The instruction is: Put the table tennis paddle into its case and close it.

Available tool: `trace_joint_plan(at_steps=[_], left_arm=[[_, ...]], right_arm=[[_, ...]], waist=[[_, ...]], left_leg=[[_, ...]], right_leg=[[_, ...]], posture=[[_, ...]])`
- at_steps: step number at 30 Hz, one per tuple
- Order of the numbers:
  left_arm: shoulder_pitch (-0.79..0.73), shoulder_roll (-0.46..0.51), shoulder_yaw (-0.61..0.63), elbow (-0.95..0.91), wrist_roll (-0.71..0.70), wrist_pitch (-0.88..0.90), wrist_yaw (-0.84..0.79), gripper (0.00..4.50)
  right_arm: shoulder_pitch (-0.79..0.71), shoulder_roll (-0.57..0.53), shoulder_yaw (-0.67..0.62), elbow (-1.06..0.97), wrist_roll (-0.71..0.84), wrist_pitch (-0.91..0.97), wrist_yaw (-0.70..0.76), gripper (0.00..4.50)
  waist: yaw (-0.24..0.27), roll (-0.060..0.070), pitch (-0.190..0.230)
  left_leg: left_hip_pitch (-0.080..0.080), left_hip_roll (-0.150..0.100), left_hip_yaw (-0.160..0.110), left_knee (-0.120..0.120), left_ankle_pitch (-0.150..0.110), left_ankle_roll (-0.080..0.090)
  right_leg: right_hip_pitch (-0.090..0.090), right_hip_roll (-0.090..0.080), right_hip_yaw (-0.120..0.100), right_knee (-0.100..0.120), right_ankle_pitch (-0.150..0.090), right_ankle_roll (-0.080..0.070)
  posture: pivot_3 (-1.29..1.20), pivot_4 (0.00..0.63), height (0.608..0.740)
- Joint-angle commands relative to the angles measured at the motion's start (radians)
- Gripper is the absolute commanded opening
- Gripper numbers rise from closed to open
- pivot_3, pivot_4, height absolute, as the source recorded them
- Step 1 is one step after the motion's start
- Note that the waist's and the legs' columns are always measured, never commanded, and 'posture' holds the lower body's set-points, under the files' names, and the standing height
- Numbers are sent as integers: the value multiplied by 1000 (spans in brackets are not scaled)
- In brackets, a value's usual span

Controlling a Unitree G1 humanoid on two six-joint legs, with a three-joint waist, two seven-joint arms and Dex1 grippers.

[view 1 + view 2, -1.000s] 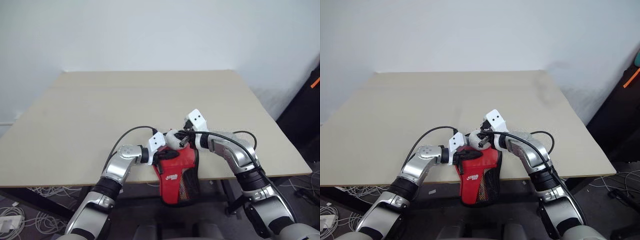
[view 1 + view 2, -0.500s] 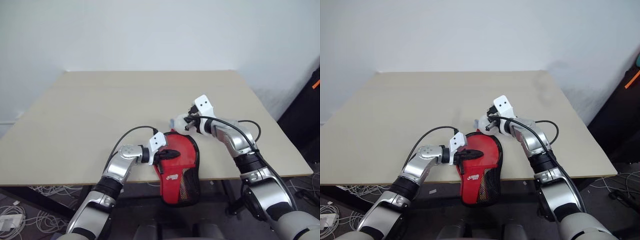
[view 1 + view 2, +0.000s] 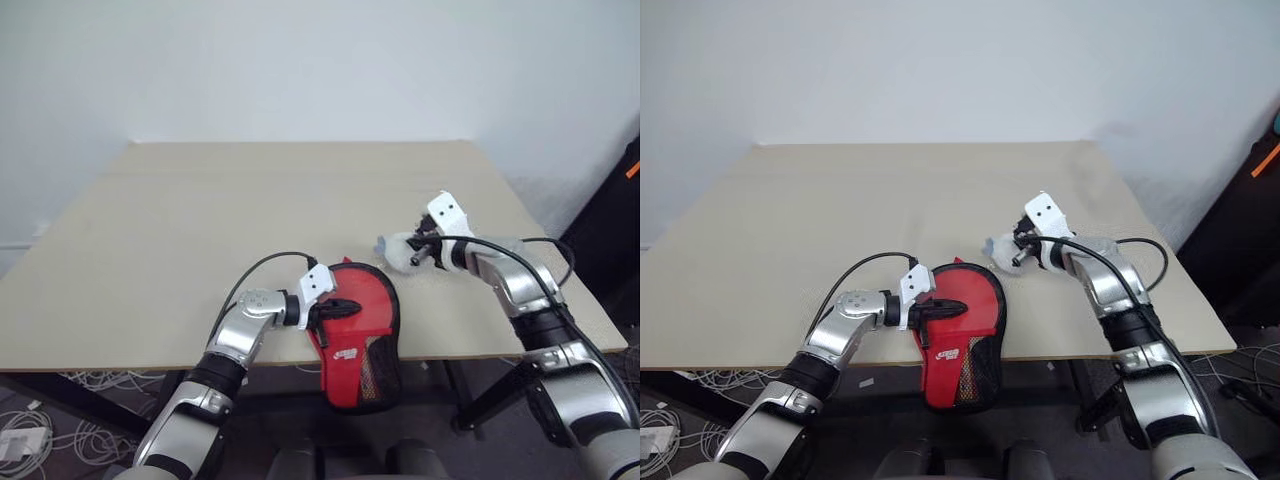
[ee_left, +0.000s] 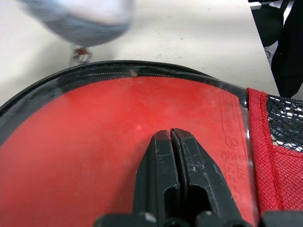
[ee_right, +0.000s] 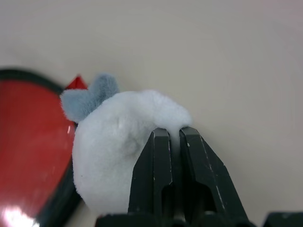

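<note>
Left eye view shows the case [image 3: 358, 330] lying at the desk's [image 3: 200, 230] near edge, its round head on the desk and its mesh-pocketed lower half hanging past the edge; the left gripper [image 3: 345, 308] rests on the red head with its fingers pressed together, pinning it down. To the right and a little farther in, the right gripper [image 3: 415, 252] pinches a small pale fluffy lump [image 3: 398, 250] just above the desk, apart from the case. Right eye view gives the same layout, and the paddle itself cannot be made out apart from the case, so it is probably already inside, though whether the zip is fully run cannot be told. Left wrist view looks along the closed fingers [image 4: 163, 165] onto glossy red surface, with the black zip edging [image 4: 118, 75] curving round it, and the pale lump blurred beyond the rim. Right wrist view has the closed fingers [image 5: 158, 175] nipping the white fluff with a grey-blue tuft, the case's rim at the side. If the lump is tied to the zip pull, the step goes well by drawing it steadily along the curve of the edging while the left gripper bears down so the overhanging case neither slides nor tips off; a pull straight away would likely drag the whole case.
</note>
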Motion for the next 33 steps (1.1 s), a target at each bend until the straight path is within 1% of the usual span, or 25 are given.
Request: trace_joint_plan(at_steps=[1,4,10,15,19,23,33], left_arm=[[21,7,-31,63,56,18,9,0],[14,4,-30,72,57,15,9,0],[-2,2,-33,99,60,3,6,0],[-10,0,-33,116,57,-6,0,0],[-19,-3,-31,130,56,-14,-2,0],[-26,-4,-31,142,57,-18,-6,0],[-31,-4,-28,153,55,-19,-8,0]], right_arm=[[17,-74,-28,-127,6,24,52,31],[64,-128,-42,-201,26,47,100,31],[195,-255,-107,-384,127,111,208,31],[294,-347,-156,-526,241,158,310,31],[376,-419,-177,-617,321,159,394,31],[417,-459,-191,-651,350,157,412,31],[483,-519,-233,-702,409,156,426,31]], waist=[[0,0,0],[2,1,0],[11,1,0],[22,0,0],[24,0,1],[24,0,1],[27,-1,1]], left_leg=[[0,0,0,0,0,0],[0,0,0,1,0,1],[0,-1,0,3,-2,2],[0,0,0,3,-2,2],[0,0,0,5,-4,3],[0,0,0,6,-4,3],[0,0,0,7,-5,3]], right_leg=[[0,0,0,0,0,0],[1,0,0,0,-2,-2],[1,-1,0,0,-2,-2],[1,-1,0,-1,-2,-2],[1,-1,0,-2,-3,-1],[0,-1,0,-2,-3,-1],[0,-1,0,-2,-3,0]], posture=[[0,0,740],[0,0,740],[0,0,740],[0,0,740],[0,0,740],[0,0,740],[0,0,740]])
